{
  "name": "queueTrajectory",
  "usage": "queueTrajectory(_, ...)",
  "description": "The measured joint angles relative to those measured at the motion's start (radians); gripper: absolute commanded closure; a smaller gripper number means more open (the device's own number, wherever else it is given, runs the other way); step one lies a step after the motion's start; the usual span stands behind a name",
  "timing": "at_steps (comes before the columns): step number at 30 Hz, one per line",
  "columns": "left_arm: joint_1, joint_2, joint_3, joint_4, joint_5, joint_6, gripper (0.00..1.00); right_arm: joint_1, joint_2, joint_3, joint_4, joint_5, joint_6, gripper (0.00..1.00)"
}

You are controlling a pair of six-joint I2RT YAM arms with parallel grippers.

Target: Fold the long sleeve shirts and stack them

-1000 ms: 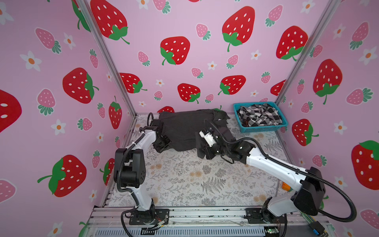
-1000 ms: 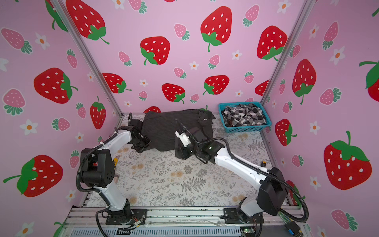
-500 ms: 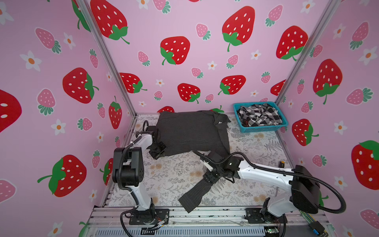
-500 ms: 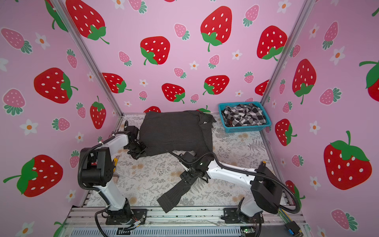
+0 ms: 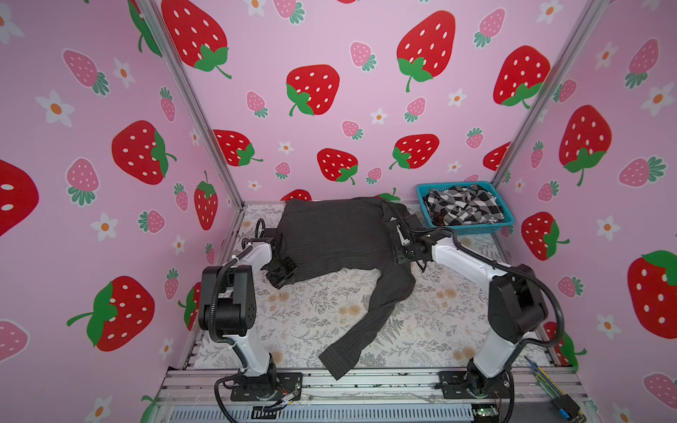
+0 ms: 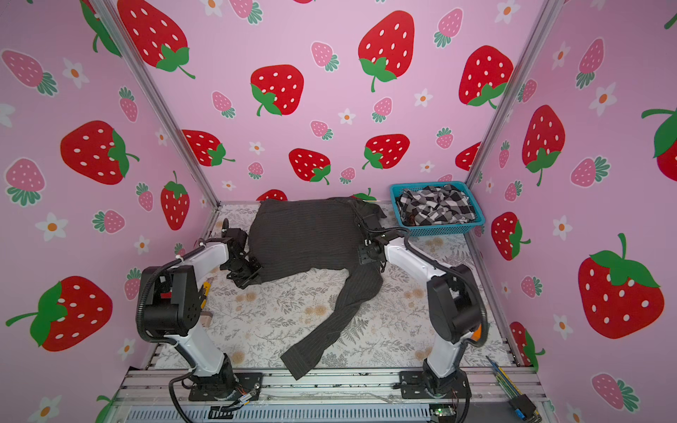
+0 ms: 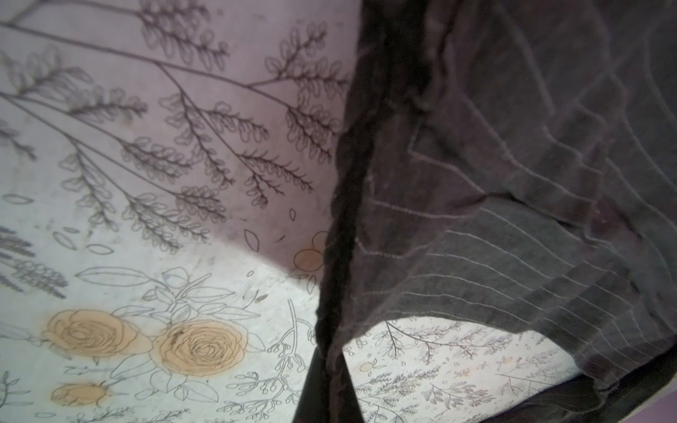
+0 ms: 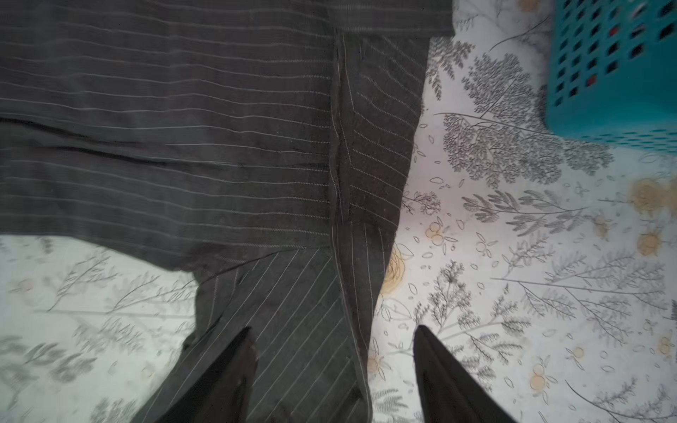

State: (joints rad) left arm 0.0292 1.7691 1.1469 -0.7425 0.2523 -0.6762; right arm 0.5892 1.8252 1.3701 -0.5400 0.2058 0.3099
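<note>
right pincer (image 8: 334, 329) apart, poised over the pinstriped shirt (image 5: 329, 238) where the sleeve (image 5: 370, 318) joins; sleeve's long axis runs from it toward the front. left pincer (image 7: 328, 366) clamped on the opposite shirt edge. right pincer nearer the sleeve.

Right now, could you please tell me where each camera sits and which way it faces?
Both top views: high at the front, looking down toward the back wall at the pinstriped shirt, blue basket, left arm and right arm.
Left wrist: low over the floral mat, facing the shirt's lifted edge; the shut left jaws pinch it.
Right wrist: above the sleeve seam, looking down; the open right jaws show.
Shared: right wrist and top views both show the basket.
</note>
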Motion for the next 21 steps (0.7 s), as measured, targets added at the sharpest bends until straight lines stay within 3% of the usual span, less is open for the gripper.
queueTrajectory(11,0.005,-0.021,-0.017,0.003,0.002,0.003,1.00,-0.011,0.286,0.278,-0.015,0.067,-0.072,0.59)
queueTrajectory(18,0.017,-0.021,-0.026,0.005,0.003,0.003,1.00,-0.009,0.319,0.243,-0.026,0.074,-0.070,0.66)
queueTrajectory(21,0.022,-0.021,-0.028,0.007,0.003,0.003,1.00,-0.005,0.319,0.199,-0.021,0.076,-0.060,0.77)
